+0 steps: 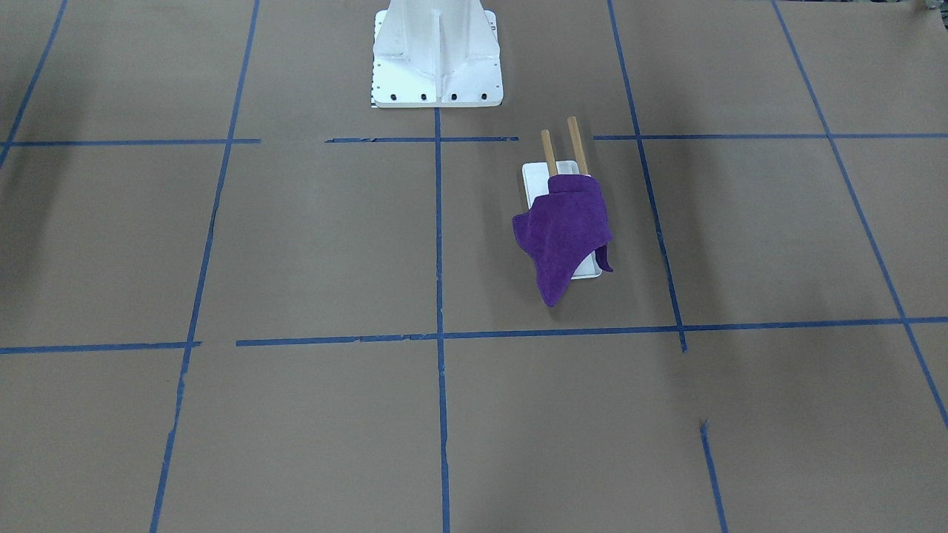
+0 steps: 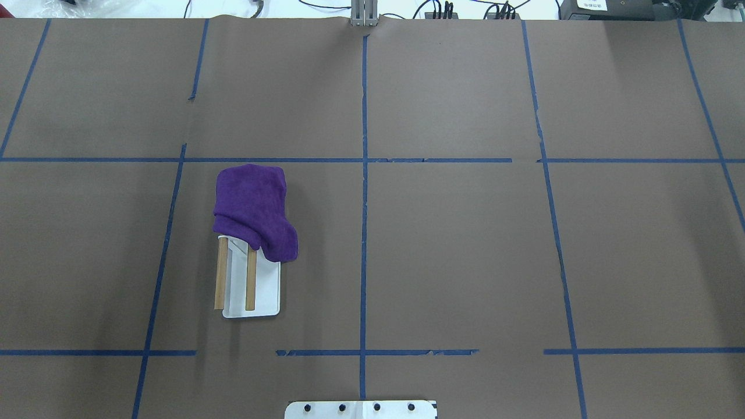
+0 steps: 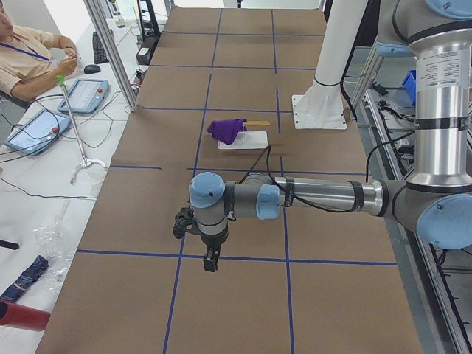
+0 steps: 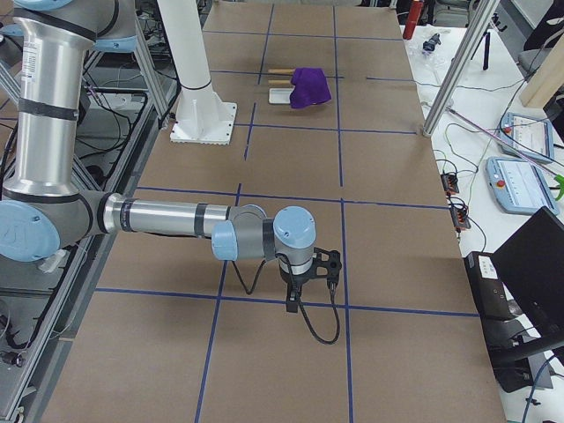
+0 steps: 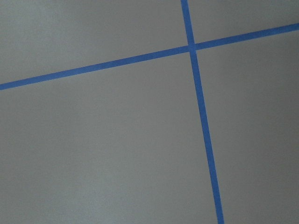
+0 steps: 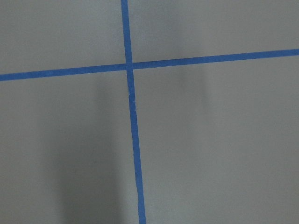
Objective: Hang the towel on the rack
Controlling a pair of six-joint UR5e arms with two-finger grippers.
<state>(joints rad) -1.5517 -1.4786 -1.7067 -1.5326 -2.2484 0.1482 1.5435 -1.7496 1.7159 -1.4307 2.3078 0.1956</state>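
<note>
Purple cloth towel point(image 2: 253, 206) is draped over the far ends of both light-brown wooden rods of the small white-based rack point(image 2: 265, 291), on the left half of the brown, blue-taped table point(image 2: 465, 244). Left gripper point(image 3: 211, 259) and right gripper point(image 4: 293, 304) hover well apart from it. Whether the jaws are open or closed cannot be told.

A table point(image 2: 465, 262) covered in brown paper, marked into large squares by blue tape lines point(image 2: 364, 233). In the overhead view, black cables point(image 2: 433, 10) lie along the far edge at 12 o'clock. The left side view shows a seated person point(image 3: 26, 51) at 10 o'clock, with two control tablets point(image 3: 82, 94) near them, and a red cylinder point(image 3: 21, 316) at 8 o'clock. The right side view shows a black screen point(image 4: 529, 273) at 4 o'clock.
</note>
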